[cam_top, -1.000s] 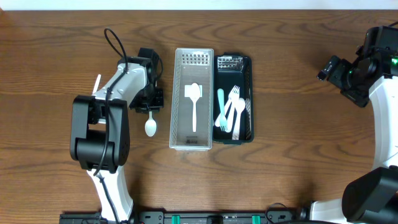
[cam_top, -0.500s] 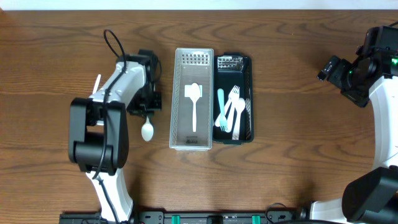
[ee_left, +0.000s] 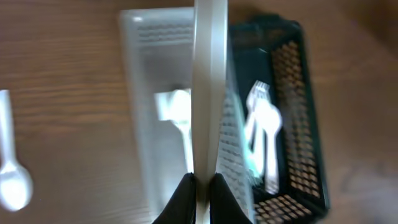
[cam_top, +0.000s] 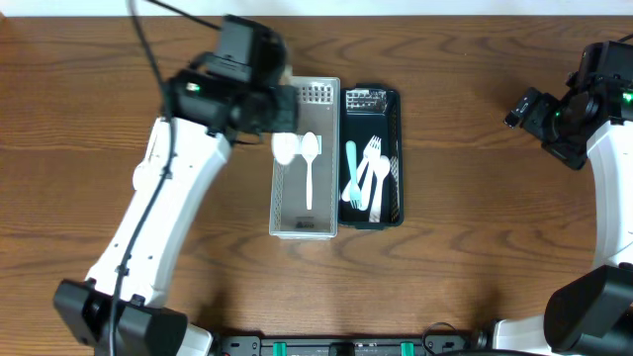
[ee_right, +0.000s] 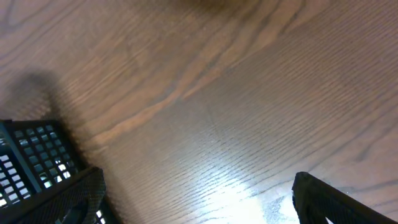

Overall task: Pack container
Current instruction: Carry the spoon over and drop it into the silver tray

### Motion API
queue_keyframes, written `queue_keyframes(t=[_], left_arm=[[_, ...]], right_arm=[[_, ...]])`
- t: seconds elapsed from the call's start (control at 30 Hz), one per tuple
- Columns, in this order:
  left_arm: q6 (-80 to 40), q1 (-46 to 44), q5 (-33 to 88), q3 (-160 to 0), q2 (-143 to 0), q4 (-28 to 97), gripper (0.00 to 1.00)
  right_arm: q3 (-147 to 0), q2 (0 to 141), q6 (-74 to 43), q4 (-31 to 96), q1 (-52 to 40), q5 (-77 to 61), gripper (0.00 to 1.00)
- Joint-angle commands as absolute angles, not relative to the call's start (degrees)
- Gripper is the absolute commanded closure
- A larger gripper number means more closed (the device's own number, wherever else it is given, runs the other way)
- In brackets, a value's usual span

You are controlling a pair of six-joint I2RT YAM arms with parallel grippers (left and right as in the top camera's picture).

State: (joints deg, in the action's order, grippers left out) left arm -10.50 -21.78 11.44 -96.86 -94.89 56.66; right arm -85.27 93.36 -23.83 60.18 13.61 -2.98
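Note:
My left gripper (cam_top: 265, 107) is shut on the handle of a white plastic spoon (cam_top: 285, 148) and holds it in the air over the left rim of the white mesh tray (cam_top: 280, 213). In the left wrist view the handle (ee_left: 209, 87) runs straight up from the closed jaws (ee_left: 202, 186). One white spoon (cam_top: 309, 163) lies inside the white tray. The dark green tray (cam_top: 399, 129) beside it holds white forks and spoons and a teal utensil (cam_top: 350, 158). My right gripper (ee_right: 199, 205) is open and empty, far to the right (cam_top: 534, 111).
Another white spoon (ee_left: 12, 177) lies on the wooden table left of the white tray, seen in the left wrist view only. A corner of the dark green tray (ee_right: 28, 158) shows in the right wrist view.
My left gripper has lifted the white spoon off the table left of the white tray and carried it up and right, over the tray's left rim. The right arm has not moved.

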Motion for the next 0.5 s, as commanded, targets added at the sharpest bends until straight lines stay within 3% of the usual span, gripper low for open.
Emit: queue_keyframes(t=[0.0,0.1,0.13,0.2,0.23,0.47], left_arm=[[-11.75,-24.88,9.63,-93.91,-99.33,55.99,0.94],[-11.73,-26.89,9.41,-92.07,-103.35,54.70,0.94],[-11.73,-27.24,9.41,-91.96,-105.03,54.63,0.91],[-11.70,-27.46,9.41,-91.98,-107.48,54.63,0.73],[-11.64,-27.31,9.39,-92.01,-108.18,54.68,0.69],[-8.62,-21.65,7.01,-97.71,-104.31,57.69,0.52]], right_arm=[[-84.95,93.67,-23.55,60.01,13.85,-2.87,0.01],[-84.95,93.67,-23.53,59.81,13.85,-2.87,0.01],[-84.95,93.67,-23.55,59.79,13.85,-2.87,0.01],[-84.95,93.67,-23.55,59.75,13.85,-2.87,0.01],[-84.95,93.67,-23.55,59.77,13.85,-2.87,0.01],[-84.95,93.67,-23.53,59.77,13.85,-2.87,0.01]])
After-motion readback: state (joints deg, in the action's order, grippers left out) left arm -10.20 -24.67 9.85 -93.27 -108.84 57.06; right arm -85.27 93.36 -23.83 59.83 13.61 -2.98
